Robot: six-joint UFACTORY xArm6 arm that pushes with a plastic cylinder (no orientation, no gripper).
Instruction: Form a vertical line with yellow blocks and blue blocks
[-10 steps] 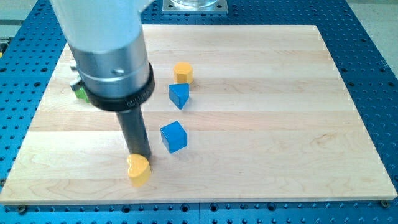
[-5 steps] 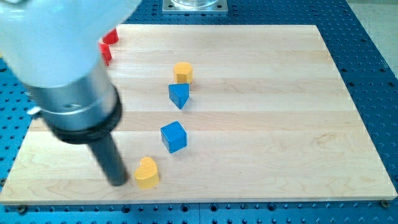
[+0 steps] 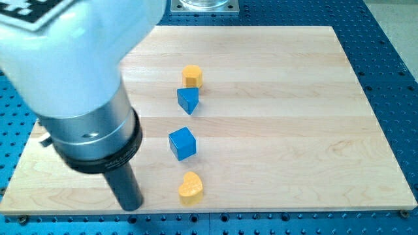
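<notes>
**Tip at bottom left, four blocks near-aligned**

No jaws on this rig, just a dark rod; my tip (image 3: 132, 206) down on the pale wooden bench (image 3: 294, 130) near its bottom edge. Just to the view's right of it, apart, not touching: yellow heart-shaped block (image 3: 191, 188). Above that, blue cube (image 3: 182, 143). Further up, blue triangular block (image 3: 188, 100), with yellow rounded block (image 3: 192, 76) just above, close or touching, cannot tell. All four in a rough vertical column mid-bench.
</notes>
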